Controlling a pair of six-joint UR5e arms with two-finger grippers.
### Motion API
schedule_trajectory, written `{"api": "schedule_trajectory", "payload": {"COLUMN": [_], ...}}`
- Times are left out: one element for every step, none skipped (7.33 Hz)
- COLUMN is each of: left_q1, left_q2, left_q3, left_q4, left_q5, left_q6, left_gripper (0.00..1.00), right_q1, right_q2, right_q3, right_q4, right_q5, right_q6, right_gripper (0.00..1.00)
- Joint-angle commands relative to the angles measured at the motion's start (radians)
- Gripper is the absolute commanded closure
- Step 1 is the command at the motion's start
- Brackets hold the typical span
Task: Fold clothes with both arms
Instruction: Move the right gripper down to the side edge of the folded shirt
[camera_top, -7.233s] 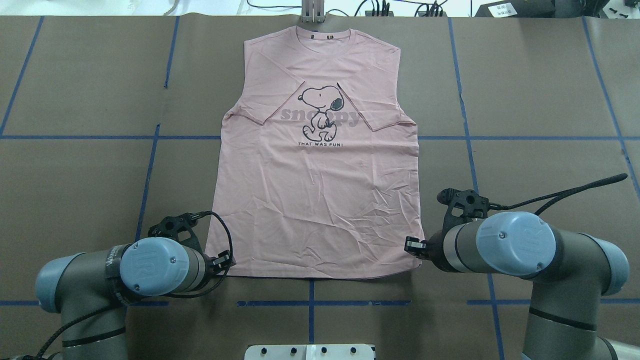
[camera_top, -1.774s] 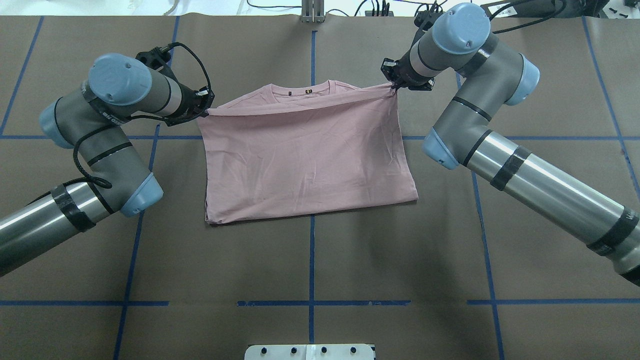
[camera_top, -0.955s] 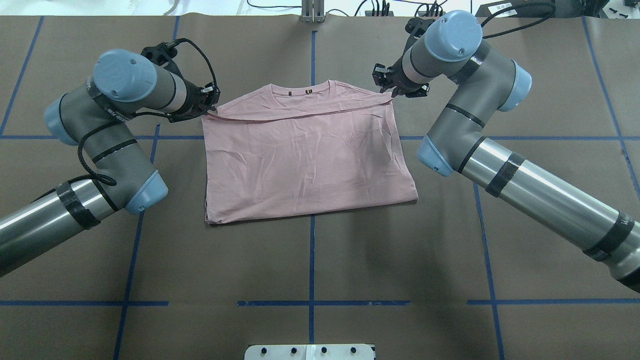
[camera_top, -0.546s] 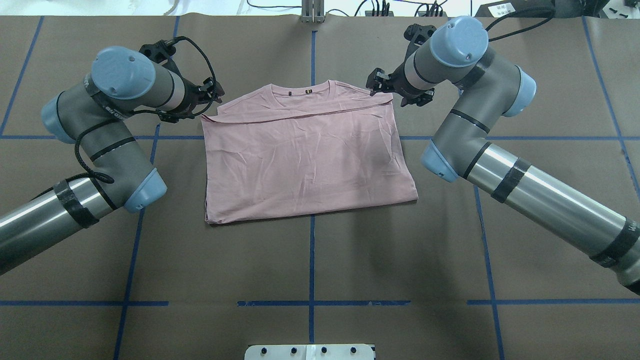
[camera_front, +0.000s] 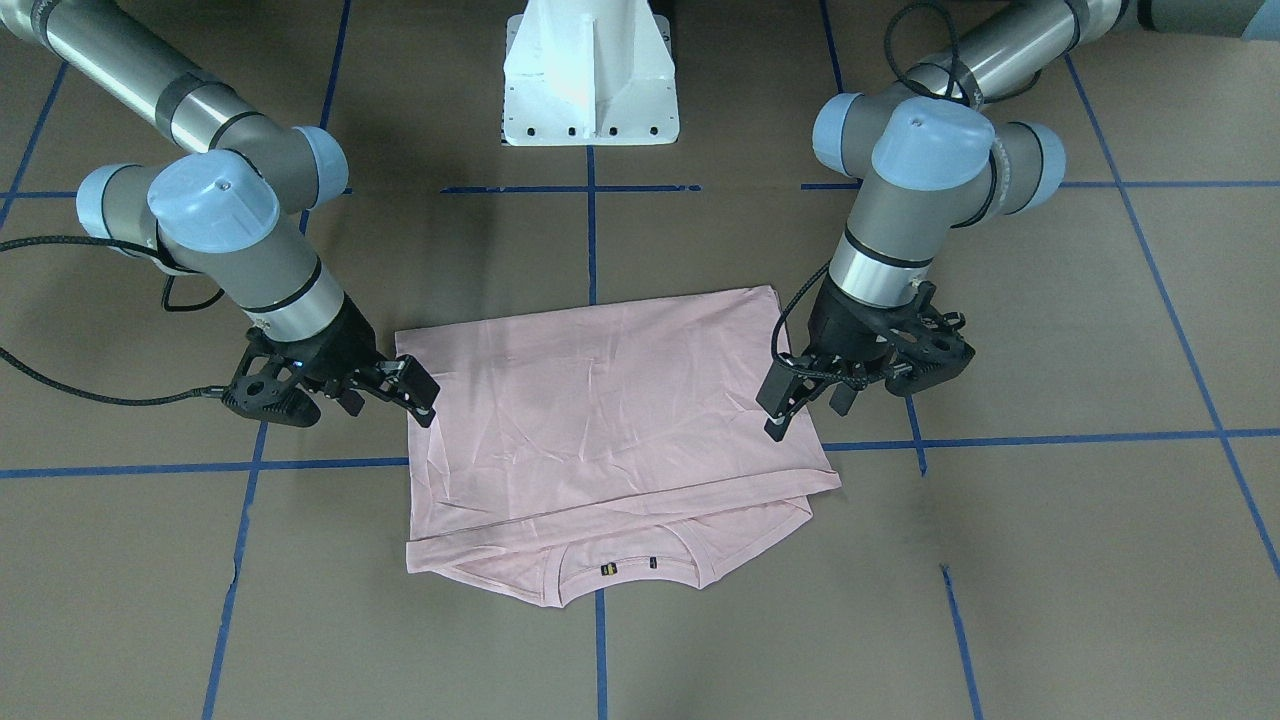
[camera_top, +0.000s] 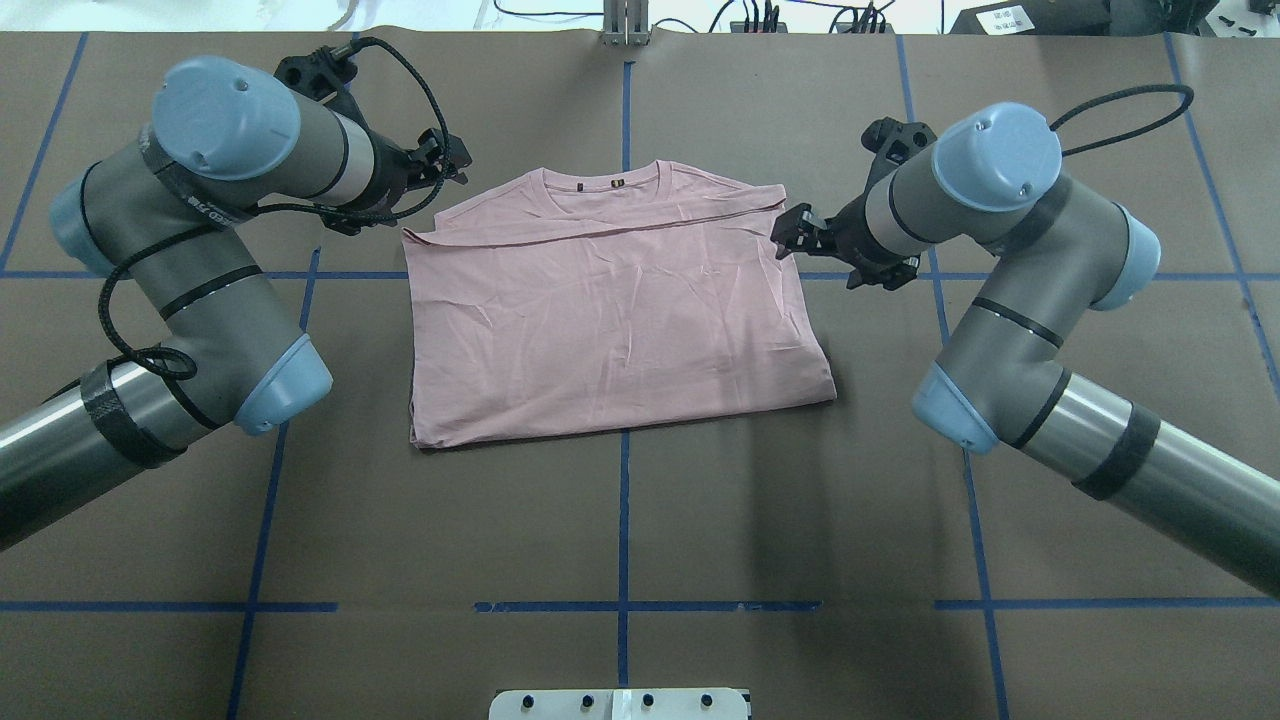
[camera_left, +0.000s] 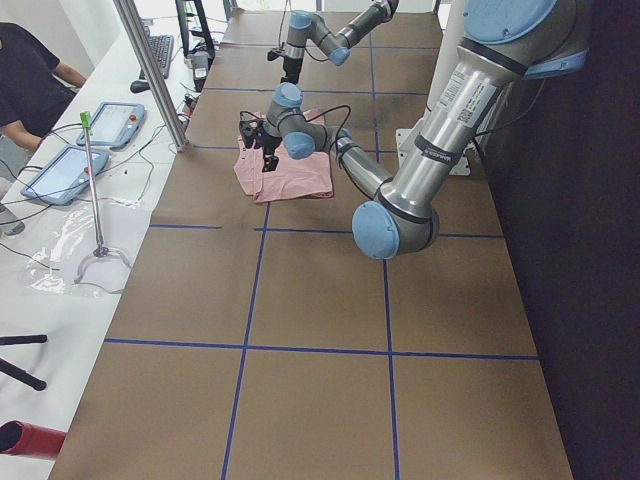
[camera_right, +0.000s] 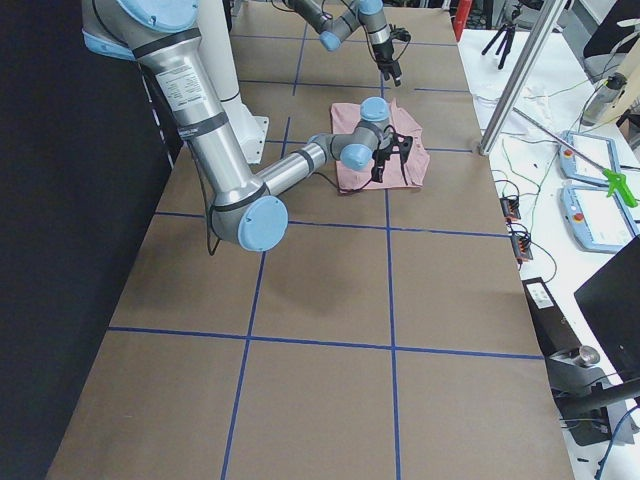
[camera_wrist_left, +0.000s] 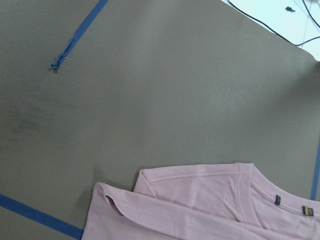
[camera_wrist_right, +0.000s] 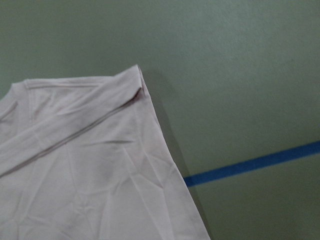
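I read the T-shirt (camera_top: 610, 320) as folded once across, lying flat at the far middle of the counter (camera_top: 620, 520), plain back upward; the upper layer's edge stops just short of the collar (camera_top: 600, 180), so a strip of shoulders and two small dark neck labels show at the far side. The left fingers (camera_top: 447, 165) hover just off the shirt's far left corner, spread and empty; the right fingers (camera_top: 800, 228) hang beside the right edge, a little nearer, likewise spread and holding nothing. Both wrist views show only cloth and counter, which fits a release. I judge the arms sit at those corners because that is where the hem corners were laid.

The cloth looks like thin, matte jersey, pale pink, finely creased, with soft doubled edges; the near fold line is straight but slants slightly. The counter is dull brown sheeting gridded with blue tape (camera_top: 622, 500); it looks grippy enough to hold the layers while a side fold is taken.
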Motion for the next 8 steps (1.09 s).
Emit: {"api": "schedule_trajectory", "payload": {"left_q1": [0.011, 0.011, 0.011, 0.011, 0.011, 0.011, 0.011, 0.011], "left_q2": [-0.001, -0.001, -0.001, -0.001, -0.001, 0.0, -0.001, 0.0], "left_q3": [-0.024, -0.024, -0.025, -0.032, -0.038, -0.047, -0.052, -0.052], "left_q4": [0.007, 0.007, 0.007, 0.007, 0.007, 0.024, 0.03, 0.035], "left_q5": [0.001, 0.001, 0.003, 0.003, 0.003, 0.001, 0.001, 0.001], "left_q6": [-0.005, -0.006, -0.006, -0.006, -0.006, -0.006, -0.006, -0.006], "left_gripper": [0.0, 0.0, 0.0, 0.0, 0.0, 0.0, 0.0, 0.0], "right_q1": [-0.069, -0.092, -0.107, -0.113, -0.123, -0.126, -0.129, -0.133], "right_q2": [-0.064, -0.07, -0.073, -0.074, -0.074, -0.074, -0.074, -0.077], "right_q3": [0.047, 0.044, 0.046, 0.046, 0.047, 0.047, 0.047, 0.046], "right_q4": [-0.009, -0.01, -0.01, -0.01, -0.01, -0.01, -0.01, -0.01], "right_q5": [-0.044, -0.061, -0.063, -0.062, -0.062, -0.06, -0.057, -0.056], "right_q6": [0.011, 0.011, 0.011, 0.01, 0.01, 0.01, 0.01, 0.01], "right_gripper": [0.0, 0.0, 0.0, 0.0, 0.0, 0.0, 0.01, 0.01]}}
